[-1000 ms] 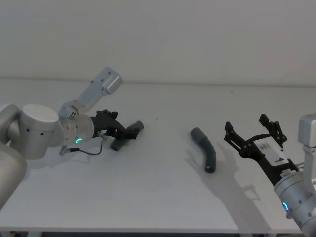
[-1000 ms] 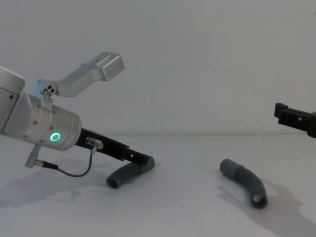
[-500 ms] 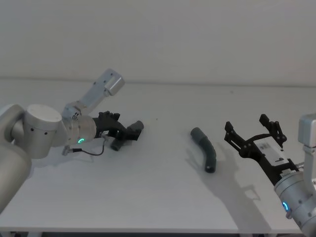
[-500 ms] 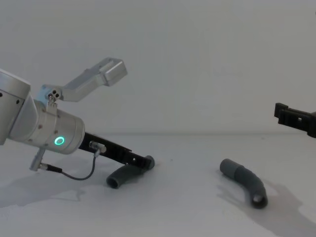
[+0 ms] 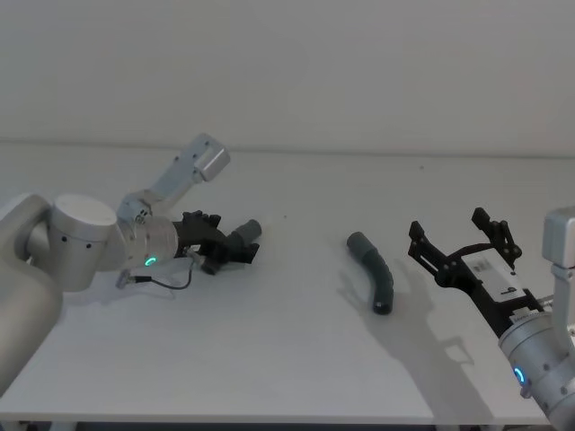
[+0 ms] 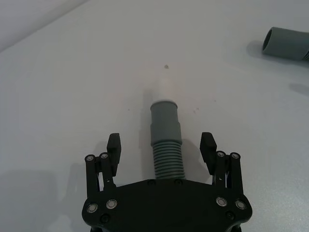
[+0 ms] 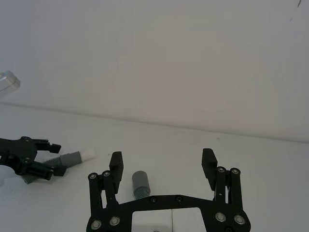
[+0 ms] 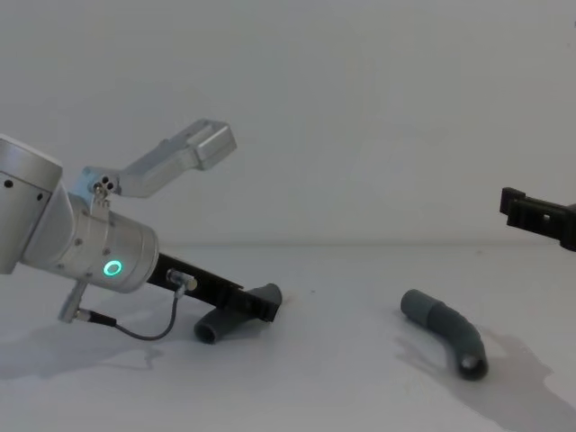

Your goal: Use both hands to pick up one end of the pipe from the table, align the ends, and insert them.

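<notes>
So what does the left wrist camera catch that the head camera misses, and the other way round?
The left wrist view gives the close detail: the left pipe piece ends in a white tip, and the left gripper is open, its fingers apart from the pipe on both sides. The head view adds the right gripper, open, to the right of the right pipe piece, which lies whole on the table. Both share the left gripper straddling the left pipe piece, and the right piece's cuff.
</notes>
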